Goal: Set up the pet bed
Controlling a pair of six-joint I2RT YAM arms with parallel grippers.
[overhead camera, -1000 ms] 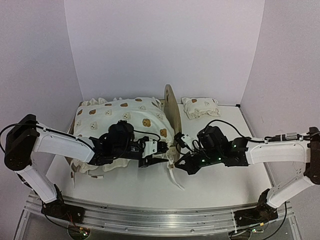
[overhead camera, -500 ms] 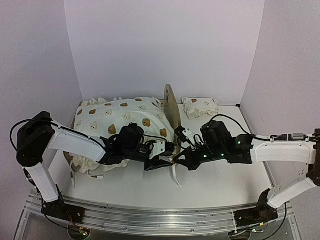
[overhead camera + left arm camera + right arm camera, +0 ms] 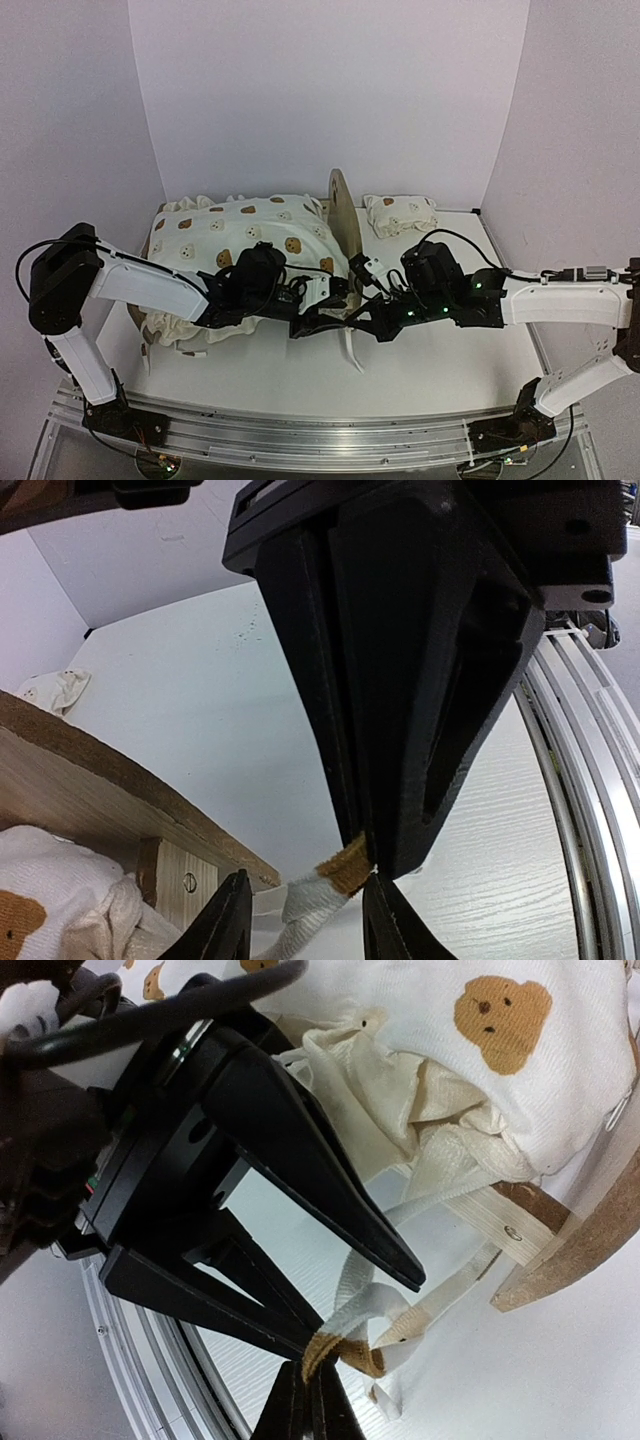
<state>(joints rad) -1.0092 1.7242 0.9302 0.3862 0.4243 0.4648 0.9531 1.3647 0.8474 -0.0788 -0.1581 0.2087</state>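
- Here, the pet bed (image 3: 344, 214) sits on the left half of the tabletop (image 3: 440, 365): light wood, rounded headboard upright, the rest buried under cream bear-print bedding (image 3: 250, 235).
- By its near right corner the left tool (image 3: 305, 925) stands open, fingers either side of a cream strap (image 3: 338, 868).
- The right tool (image 3: 308, 1400) is clamped on that strap's brown end.
- A small pillow (image 3: 400, 214) lies just right of the headboard.

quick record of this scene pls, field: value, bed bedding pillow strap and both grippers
pet bed: wooden frame, rounded end panel upright
bedding: cream bear-print, heaped on the frame
pillow: right of the end panel, apart from it
tie strap: cream, brown tip, trails from the bedding edge
right gripper: shut on the strap's brown tip
left gripper: open, fingers either side of the same strap
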